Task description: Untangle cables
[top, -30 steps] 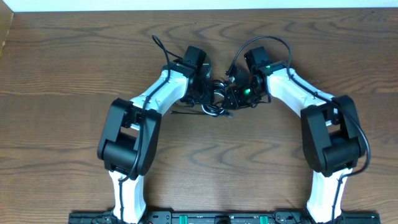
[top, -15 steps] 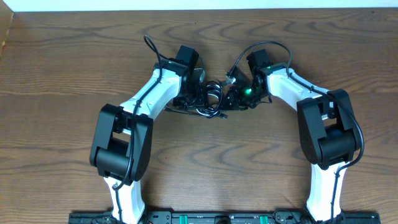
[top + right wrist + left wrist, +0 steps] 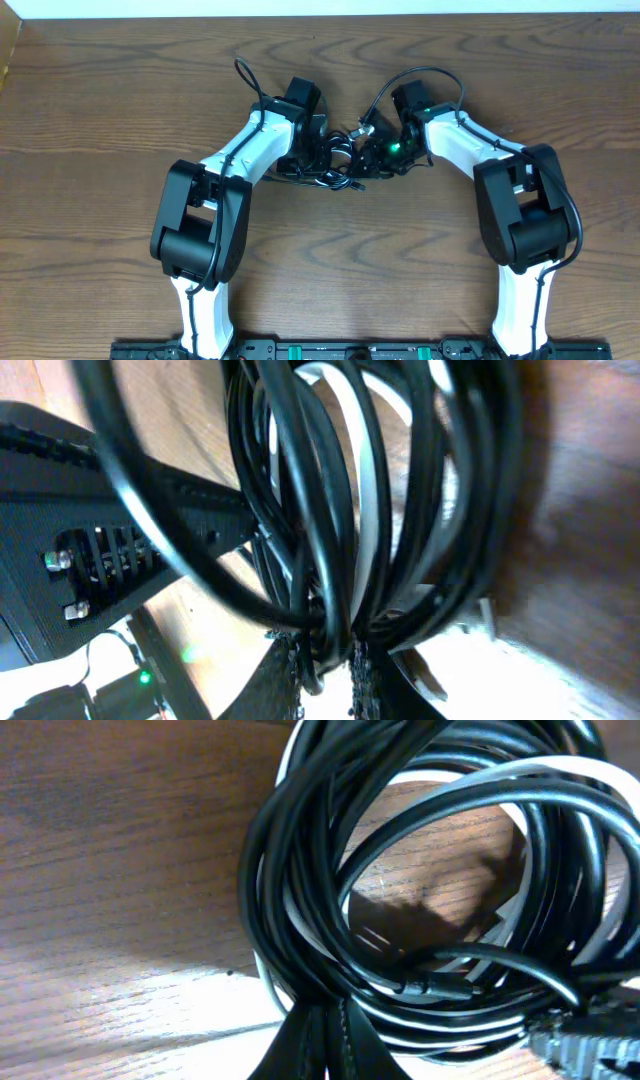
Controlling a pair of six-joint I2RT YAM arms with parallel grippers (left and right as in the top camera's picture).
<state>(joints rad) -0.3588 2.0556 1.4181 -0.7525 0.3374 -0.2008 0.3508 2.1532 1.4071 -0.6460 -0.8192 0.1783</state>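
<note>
Since a second ago both wrists have edged toward the table's (image 3: 100, 100) near side, the cable bundle (image 3: 335, 160) between them at mid-table. The left gripper (image 3: 318, 1025) pinches black strands tight, and the right gripper (image 3: 325, 660) clamps the coil's other side. Draw apart slowly, watching for snags. One white cord (image 3: 560, 768); several black cords, too overlapped to count.

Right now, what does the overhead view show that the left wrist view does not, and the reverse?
Only overhead: both arms angled inward over the wooden table, with the left pincer and right pincer at the cables from opposite sides.
Only left wrist: the left pincer closed at the coil's lower edge.
Both: the tangled bundle, with wood grain beneath it.
</note>
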